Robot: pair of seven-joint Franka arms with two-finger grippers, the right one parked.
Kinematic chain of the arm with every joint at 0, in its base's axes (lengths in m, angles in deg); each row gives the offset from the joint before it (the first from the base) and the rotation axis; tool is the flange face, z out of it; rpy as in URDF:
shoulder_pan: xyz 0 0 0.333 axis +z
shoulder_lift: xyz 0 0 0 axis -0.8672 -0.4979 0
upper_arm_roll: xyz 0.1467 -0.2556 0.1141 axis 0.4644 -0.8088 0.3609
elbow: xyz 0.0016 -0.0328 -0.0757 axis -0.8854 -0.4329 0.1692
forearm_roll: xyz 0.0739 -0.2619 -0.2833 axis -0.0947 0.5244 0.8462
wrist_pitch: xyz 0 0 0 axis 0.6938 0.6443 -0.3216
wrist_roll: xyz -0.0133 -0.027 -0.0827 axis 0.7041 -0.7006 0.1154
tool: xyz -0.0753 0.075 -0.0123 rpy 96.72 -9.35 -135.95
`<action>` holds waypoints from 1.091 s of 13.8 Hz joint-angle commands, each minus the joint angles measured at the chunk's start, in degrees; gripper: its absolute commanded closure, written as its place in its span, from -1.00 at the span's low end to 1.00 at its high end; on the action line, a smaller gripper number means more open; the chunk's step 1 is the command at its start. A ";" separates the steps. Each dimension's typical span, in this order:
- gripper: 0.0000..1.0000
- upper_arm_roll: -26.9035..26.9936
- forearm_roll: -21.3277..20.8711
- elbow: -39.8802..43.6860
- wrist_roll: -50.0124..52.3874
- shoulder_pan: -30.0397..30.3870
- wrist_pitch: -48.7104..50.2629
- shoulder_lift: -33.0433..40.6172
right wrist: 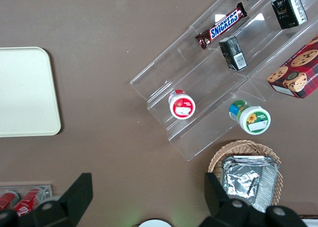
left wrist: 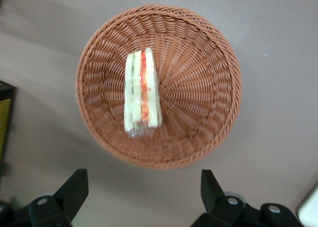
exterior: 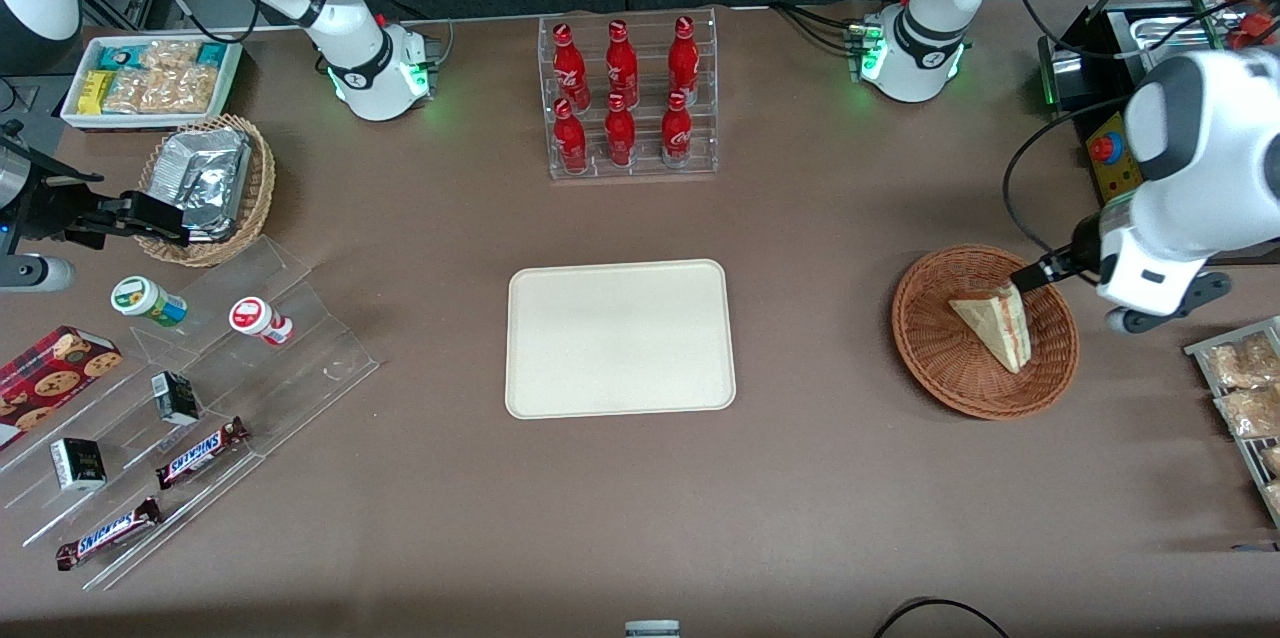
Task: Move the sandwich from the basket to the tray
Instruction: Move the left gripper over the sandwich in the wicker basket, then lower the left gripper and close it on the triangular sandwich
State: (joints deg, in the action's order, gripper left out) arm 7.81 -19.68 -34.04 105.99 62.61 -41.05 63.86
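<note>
Hovering over the basket (left wrist: 159,85) right now, so this looks like the approach step before the grab, with nothing picked up yet. The sandwich (left wrist: 142,94) sits on the basket floor, roughly mid-basket and a bit off centre, filling stripe facing up. The gripper (left wrist: 144,197) hangs above the basket rim with its jaws spread wide and nothing between them, touching nothing. I'd say the next move means coming down and centring over the wedge, then closing across the bread faces. The tray (exterior: 620,338) waits mid-table, well apart from the basket, toward the parked arm's end.
</note>
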 commanded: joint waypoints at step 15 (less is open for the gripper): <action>-1.00 2.73 -3.51 -6.09 4.24 0.17 -20.61 -15.58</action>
State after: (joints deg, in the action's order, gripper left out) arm 10.75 -21.91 -40.54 108.67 62.66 -60.20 49.57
